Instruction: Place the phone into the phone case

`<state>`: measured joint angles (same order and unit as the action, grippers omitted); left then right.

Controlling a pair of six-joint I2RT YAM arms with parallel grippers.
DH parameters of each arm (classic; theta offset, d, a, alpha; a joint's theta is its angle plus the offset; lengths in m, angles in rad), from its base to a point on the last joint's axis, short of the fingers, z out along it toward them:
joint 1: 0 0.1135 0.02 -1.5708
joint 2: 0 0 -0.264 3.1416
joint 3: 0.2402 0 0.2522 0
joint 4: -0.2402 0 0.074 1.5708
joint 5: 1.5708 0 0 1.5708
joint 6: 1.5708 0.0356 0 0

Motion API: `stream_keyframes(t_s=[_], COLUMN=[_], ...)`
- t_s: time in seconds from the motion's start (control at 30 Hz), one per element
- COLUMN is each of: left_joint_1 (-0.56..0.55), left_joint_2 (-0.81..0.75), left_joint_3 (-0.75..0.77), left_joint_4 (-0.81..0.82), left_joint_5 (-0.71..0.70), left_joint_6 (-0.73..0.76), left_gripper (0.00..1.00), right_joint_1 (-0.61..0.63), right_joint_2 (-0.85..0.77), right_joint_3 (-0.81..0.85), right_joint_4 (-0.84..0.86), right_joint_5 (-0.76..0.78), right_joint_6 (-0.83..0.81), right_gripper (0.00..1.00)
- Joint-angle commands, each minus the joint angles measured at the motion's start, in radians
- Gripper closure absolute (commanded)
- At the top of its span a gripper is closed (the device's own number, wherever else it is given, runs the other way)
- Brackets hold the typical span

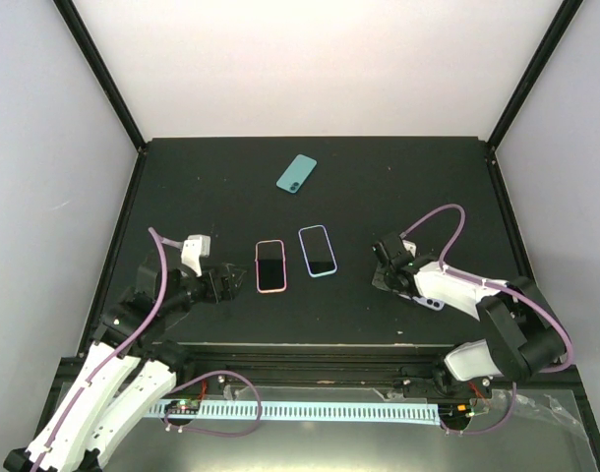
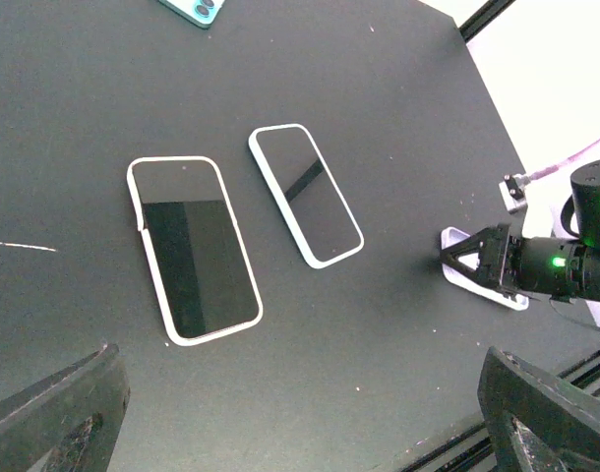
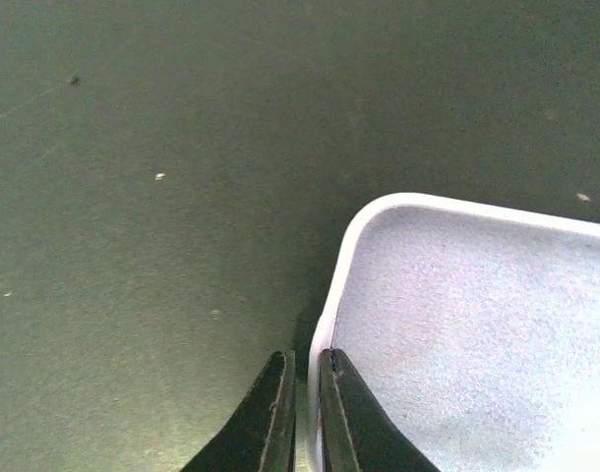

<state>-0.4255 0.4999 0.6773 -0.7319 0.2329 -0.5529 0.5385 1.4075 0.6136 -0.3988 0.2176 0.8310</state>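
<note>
The teal-green phone [image 1: 296, 173] lies back up at the far middle of the table, its corner showing in the left wrist view [image 2: 193, 10]. The pale lavender phone case [image 3: 467, 334] lies inside up at the right; it also shows in the top view [image 1: 430, 300] and the left wrist view [image 2: 482, 285]. My right gripper [image 3: 305, 393] is closing on the case's side wall, one finger inside and one outside. My left gripper [image 1: 218, 282] is open and empty, left of the pink-rimmed phone, far from the teal phone.
A pink-rimmed phone [image 1: 270, 265] and a light blue-rimmed phone [image 1: 318, 251] lie screen up side by side in the middle, also in the left wrist view [image 2: 193, 248] [image 2: 305, 194]. The table's front rail [image 1: 310, 349] runs near the arms.
</note>
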Motion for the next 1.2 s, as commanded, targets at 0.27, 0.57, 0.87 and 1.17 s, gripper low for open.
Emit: stream_keyframes(t_s=[0.27,0.57,0.87,1.17], left_joint_1=[0.004,0.004,0.004,0.005], left_joint_2=[0.037,0.061,0.114,0.269], left_joint_3=[-0.033,-0.029,-0.018,0.041], left_joint_4=[0.063,0.071,0.082,0.207], left_joint_5=[0.040,0.019,-0.008,-0.097], left_joint_6=[-0.023,-0.028,-0.026,0.045], left_gripper=[0.01,0.01,0.01,0.01], right_joint_1=[0.070,0.298,0.423,0.423], right_joint_2=[-0.079,-0.066,-0.100,-0.245], right_joint_3=[-0.078,-0.087,-0.111,-0.087], right_joint_4=[0.150,0.182,0.187,0.114], right_joint_5=[-0.265,-0.316,-0.348,-0.295], right_joint_6=[-0.209,-0.212,-0.218,-0.194], right_gripper=[0.97,0.97,0.94,0.67])
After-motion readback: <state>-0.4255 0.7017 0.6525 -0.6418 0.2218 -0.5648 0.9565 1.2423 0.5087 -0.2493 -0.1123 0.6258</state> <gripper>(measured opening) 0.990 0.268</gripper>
